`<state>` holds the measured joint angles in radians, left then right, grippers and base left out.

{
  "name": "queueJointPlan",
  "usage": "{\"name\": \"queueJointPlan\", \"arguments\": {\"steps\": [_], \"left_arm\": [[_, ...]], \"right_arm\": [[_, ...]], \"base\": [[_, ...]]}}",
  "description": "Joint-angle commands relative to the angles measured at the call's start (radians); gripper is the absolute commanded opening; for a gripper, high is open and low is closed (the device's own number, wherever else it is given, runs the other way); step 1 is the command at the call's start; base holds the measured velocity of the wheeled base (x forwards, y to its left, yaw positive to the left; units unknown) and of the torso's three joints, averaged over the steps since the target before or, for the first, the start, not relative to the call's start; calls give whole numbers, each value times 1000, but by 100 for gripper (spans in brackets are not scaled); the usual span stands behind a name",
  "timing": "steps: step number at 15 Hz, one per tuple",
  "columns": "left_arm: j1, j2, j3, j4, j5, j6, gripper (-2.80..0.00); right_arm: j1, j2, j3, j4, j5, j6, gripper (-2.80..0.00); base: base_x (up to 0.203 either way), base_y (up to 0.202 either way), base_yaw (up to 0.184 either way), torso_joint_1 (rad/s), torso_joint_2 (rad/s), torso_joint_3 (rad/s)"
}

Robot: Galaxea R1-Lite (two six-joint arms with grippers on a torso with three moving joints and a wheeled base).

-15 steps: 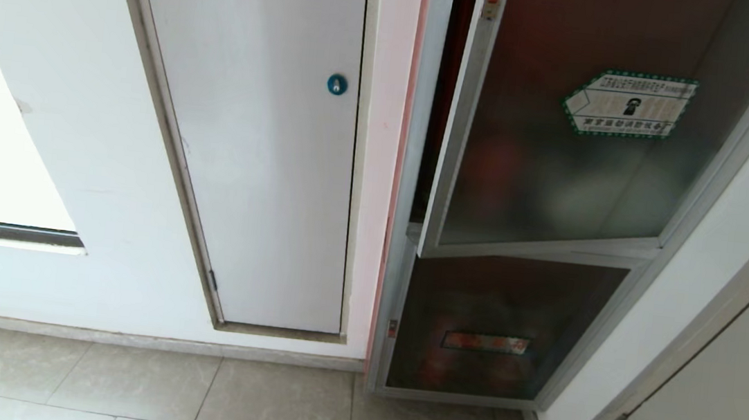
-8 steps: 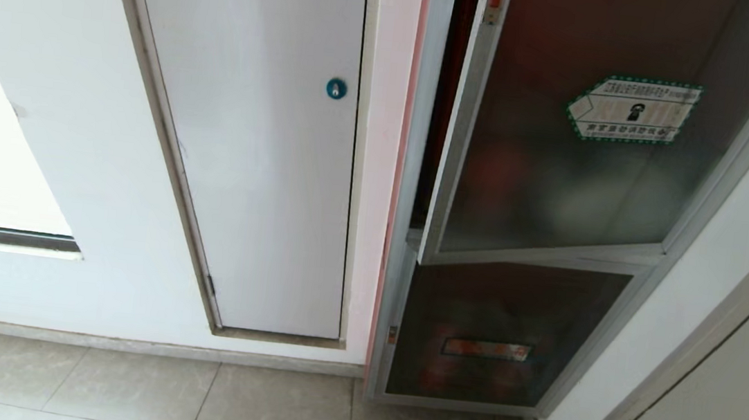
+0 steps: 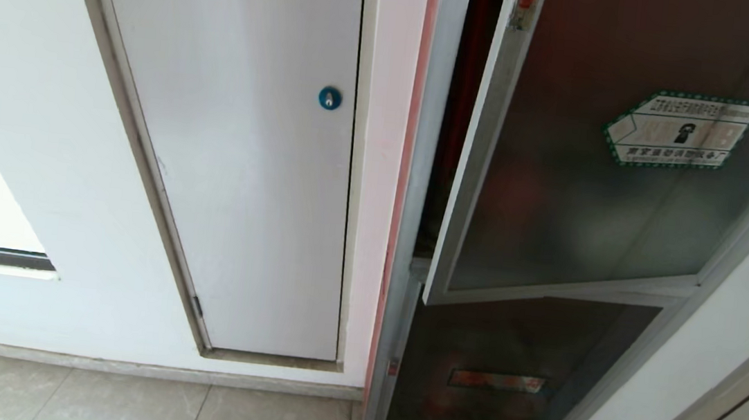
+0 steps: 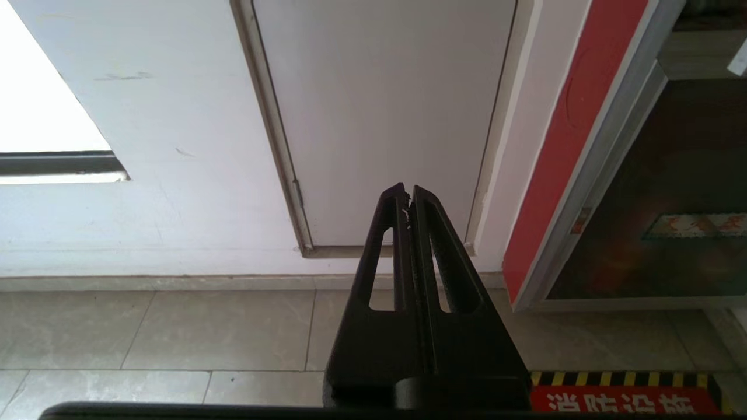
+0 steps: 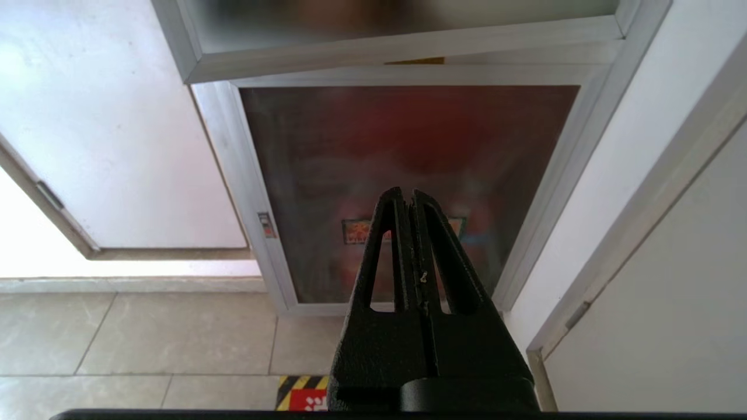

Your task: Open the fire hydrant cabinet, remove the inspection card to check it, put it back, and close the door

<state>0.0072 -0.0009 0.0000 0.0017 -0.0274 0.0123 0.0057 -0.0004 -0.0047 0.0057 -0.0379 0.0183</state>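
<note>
The right hand (image 5: 408,195) is closed tight and holds nothing. It points at the lower dark glass panel (image 5: 408,151). The left hand (image 4: 407,192) is closed and empty too, and points at the white door (image 4: 385,116) beside the fire hydrant cabinet (image 3: 420,173). The door (image 3: 594,177) stands a little way open at its left edge. The inspection card cannot be seen. The opening step looks just begun. Next, a hand should reach the door's free edge and pull it wide.
</note>
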Motion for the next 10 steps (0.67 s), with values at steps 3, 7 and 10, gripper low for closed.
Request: {"name": "queueJointPlan", "arguments": {"steps": [3,7,10], "left_arm": [[0,1,0,0,0,0,-280],[0,1,0,0,0,0,-280],[0,1,0,0,0,0,-280]], "right_arm": [[0,2,0,0,0,0,-280],[0,2,0,0,0,2,-280],[0,2,0,0,0,3,-280]], "base": [[195,0,0,2,5,4],[195,0,-1,-1,2,1],[195,0,0,0,3,2]]}}
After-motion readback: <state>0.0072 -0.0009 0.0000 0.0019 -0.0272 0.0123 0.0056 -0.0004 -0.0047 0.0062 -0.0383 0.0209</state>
